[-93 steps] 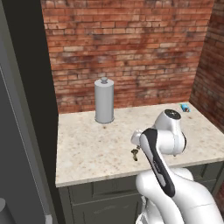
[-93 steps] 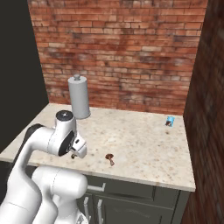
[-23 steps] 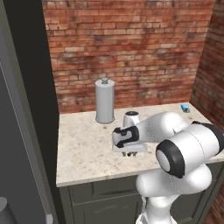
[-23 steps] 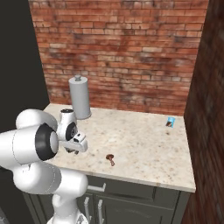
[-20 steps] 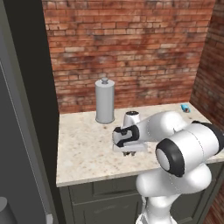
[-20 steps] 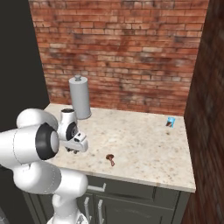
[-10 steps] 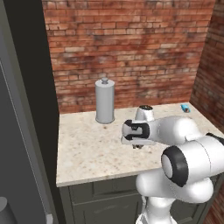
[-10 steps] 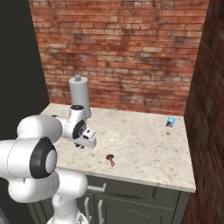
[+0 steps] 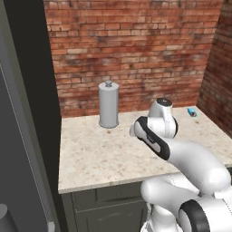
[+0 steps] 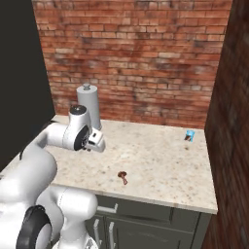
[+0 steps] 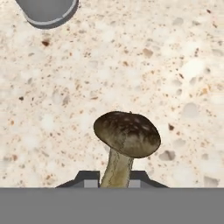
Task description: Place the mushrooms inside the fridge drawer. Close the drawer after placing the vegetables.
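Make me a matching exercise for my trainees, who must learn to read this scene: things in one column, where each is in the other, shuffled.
Things:
1. olive-brown mushroom
2. reddish-brown mushroom
3. grey canister
4. small blue item

Places:
A. at the back of the counter, by the brick wall
B. stem between the pincer tips
C. lying near the counter's front edge
D. far right of the counter

Pairs: 1-B, 2-C, 3-A, 4-D

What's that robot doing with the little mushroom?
The white robot arm has its jaws closed on the stem of the dark olive-brown mushroom, held above the speckled counter. The reddish-brown mushroom lies on the counter near the front edge. A grey canister stands at the back by the brick wall, and a small blue thing sits far off to the right. The mushrooms are meant for the fridge drawer.
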Controlling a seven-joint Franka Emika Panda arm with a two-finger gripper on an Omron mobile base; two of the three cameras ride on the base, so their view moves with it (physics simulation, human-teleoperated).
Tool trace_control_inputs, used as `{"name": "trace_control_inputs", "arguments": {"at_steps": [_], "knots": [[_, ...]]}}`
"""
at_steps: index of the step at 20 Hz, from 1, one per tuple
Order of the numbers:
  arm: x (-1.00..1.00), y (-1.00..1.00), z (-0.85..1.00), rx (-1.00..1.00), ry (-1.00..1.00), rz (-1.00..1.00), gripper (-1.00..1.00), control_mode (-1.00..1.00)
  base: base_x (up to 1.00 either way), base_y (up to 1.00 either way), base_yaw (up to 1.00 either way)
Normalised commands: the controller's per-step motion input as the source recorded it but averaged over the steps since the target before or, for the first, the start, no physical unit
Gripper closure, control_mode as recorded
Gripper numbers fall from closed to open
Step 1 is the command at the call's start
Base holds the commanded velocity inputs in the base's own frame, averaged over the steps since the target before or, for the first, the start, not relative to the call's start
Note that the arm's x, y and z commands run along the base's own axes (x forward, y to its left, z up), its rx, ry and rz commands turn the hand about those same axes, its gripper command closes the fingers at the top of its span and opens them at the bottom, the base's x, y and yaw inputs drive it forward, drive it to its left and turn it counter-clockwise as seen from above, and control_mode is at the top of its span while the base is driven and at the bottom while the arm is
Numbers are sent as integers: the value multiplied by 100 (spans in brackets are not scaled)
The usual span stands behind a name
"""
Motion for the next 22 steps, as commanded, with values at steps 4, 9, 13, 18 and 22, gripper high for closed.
{"name": "trace_control_inputs", "arguments": {"at_steps": [4,9,13,18,22], "knots": [[-28,0,67,0,-22,0,100,-100,0,0,0],[-35,0,62,0,-18,0,100,-100,0,0,0],[-34,0,44,0,-9,0,100,-100,0,0,0],[-16,0,33,0,-5,0,100,-100,0,0,0],[-10,4,4,-1,0,0,100,-100,0,0,0]]}}
